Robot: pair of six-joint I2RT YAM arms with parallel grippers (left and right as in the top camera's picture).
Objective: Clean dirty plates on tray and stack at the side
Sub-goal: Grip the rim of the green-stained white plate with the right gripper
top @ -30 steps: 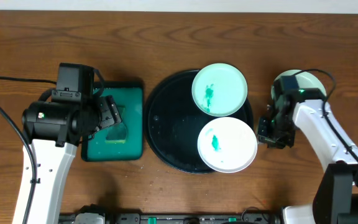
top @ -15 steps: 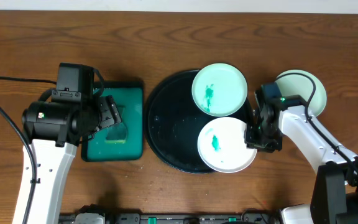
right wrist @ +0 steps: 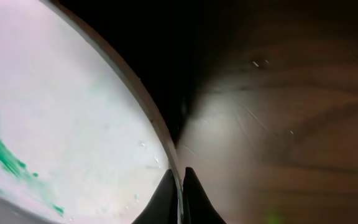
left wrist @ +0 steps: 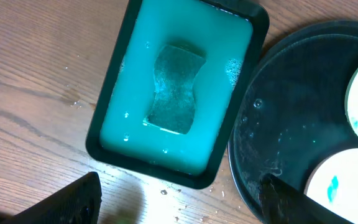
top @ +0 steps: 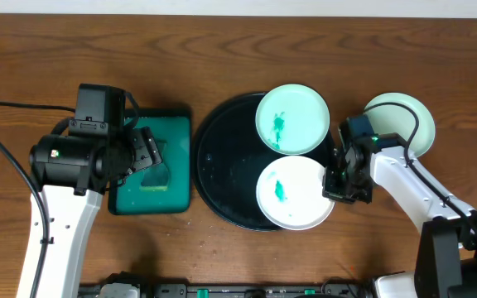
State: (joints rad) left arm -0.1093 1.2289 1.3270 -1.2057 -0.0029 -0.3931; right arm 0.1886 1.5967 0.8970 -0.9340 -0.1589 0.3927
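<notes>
Wooden table: glossy black tray holds 2 green-smeared plates.

The whole scene sat on a wooden table, a warm mid-brown with long dark grain running across it in wavy bands. The light came from above, even and soft, and threw only short, faint shadows onto the wood. Up close on the right side the varnish caught a pale sheen with a few fine streaks showing in it, while the wood around it fell into deep shade. On the left, small pale specks, wet-looking, lay scattered over the surface. Along the near edge of the table ran a black rail with small green marks on it.
</notes>
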